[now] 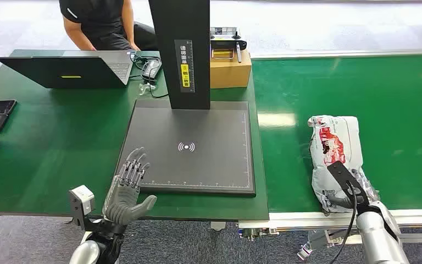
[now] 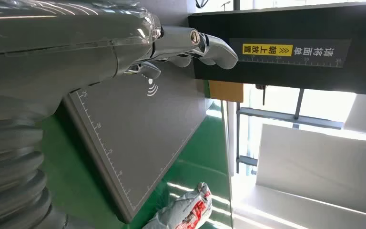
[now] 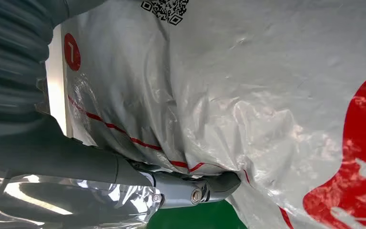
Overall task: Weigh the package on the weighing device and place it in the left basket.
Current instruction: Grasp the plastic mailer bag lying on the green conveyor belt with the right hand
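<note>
Package (image 1: pixel 334 151) is lying flat on the green conveyor belt (image 1: pixel 395 110), a crinkled white plastic mailer with red print and a QR code on it. Right hand (image 1: pixel 349 190) is sitting on the package's near end, with the wrist camera block riding over it. In the right wrist view a finger (image 3: pixel 209 187) is pressing into the plastic (image 3: pixel 248 95) along a fold; the other fingers are hidden under the wrap, so I cannot tell whether the hand is actually clamping the bag or just resting against it.

Left hand (image 1: pixel 127 190) is hovering with fingers spread and extended, holding nothing. Its fingertips are just over the near left corner of the weighing device (image 1: pixel 195 146), a dark flat platform with a ruler-marked edge and a white wireless symbol in the middle. The left wrist view is showing the same fingers (image 2: pixel 209 45) stretched out above the platform (image 2: pixel 133 138), with the package (image 2: pixel 186 210) well beyond it on the belt.

Black upright column (image 1: pixel 180 49) with a yellow label is rising from the platform's far side, opposite the left hand. Further past it are a cardboard box (image 1: pixel 231 70), an open laptop (image 1: pixel 66 69) and a seated person (image 1: pixel 101 22). All of it is sitting on a green table (image 1: pixel 49 148).
</note>
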Robot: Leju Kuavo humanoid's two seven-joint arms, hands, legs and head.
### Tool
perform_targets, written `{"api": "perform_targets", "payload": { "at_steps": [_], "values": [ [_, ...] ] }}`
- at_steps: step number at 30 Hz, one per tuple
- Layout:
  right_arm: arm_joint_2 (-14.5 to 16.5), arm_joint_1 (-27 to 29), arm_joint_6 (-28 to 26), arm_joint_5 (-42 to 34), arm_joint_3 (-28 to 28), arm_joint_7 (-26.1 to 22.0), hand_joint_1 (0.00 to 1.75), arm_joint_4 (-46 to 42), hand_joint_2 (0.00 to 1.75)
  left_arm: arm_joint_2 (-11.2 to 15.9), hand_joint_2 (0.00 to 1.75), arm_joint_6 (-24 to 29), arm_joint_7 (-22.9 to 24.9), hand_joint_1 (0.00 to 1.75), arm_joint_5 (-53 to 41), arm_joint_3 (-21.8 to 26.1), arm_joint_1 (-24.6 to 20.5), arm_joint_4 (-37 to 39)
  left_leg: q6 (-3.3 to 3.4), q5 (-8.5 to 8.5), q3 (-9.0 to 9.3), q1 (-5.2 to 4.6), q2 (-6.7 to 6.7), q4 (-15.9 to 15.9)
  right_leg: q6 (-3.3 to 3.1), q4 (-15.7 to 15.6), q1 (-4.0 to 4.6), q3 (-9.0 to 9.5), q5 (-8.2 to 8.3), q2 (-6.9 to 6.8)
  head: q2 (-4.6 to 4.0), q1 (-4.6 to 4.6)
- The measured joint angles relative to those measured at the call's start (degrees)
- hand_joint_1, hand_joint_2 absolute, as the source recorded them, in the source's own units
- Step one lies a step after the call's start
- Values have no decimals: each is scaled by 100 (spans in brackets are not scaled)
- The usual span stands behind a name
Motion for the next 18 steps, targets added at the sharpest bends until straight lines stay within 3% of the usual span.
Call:
{"api": "perform_targets", "payload": {
  "at_steps": [1, 2, 5, 6, 9, 12, 18],
  "values": [
    [-1, -2, 22, -19, 0, -10, 0, 10, 175, 1, 175, 7, 0, 0, 4, -3, 0, 2, 1, 0, 1, 0, 0, 0, 0, 0, 0, 1, 0, 0, 0, 1],
    [-2, -5, 41, -32, 0, -19, 13, 19, 175, 2, 175, 13, 0, 0, 10, -4, 1, 4, 1, -1, 2, 0, 0, 0, 0, -1, 0, 3, 0, 0, 0, 1],
    [-4, -36, 139, -111, 4, -69, 123, 90, 175, 12, 175, 54, 0, 0, 51, -13, 5, 11, 2, -2, 10, 0, 0, 0, 0, -2, 0, 12, 0, 0, 0, 0],
    [-6, -55, 162, -133, 10, -82, 145, 125, 175, 16, 175, 70, 0, 0, 67, -16, 6, 12, 3, -2, 13, 0, 1, 0, 1, -3, 0, 15, 0, 1, 0, 0],
    [-25, -116, 187, -210, 38, -138, 151, 227, 175, 26, 175, 114, 0, 0, 109, -32, 13, 12, 3, -2, 24, 0, 2, 0, 1, -4, 0, 26, 1, 1, 0, 1],
    [-53, -161, 194, -364, 63, -239, 175, 307, 175, 33, 175, 136, 3, 0, 125, -43, 29, 12, 3, -2, 31, 0, 2, 1, 2, -4, 0, 32, 2, 2, 0, 1],
    [-95, -193, 340, -607, 124, -359, 175, 383, 175, 44, 175, 175, 22, 0, 141, -51, 37, 12, 3, -2, 40, 1, 3, 1, 3, -4, 1, 40, 3, 3, 0, 1]
  ]
}}
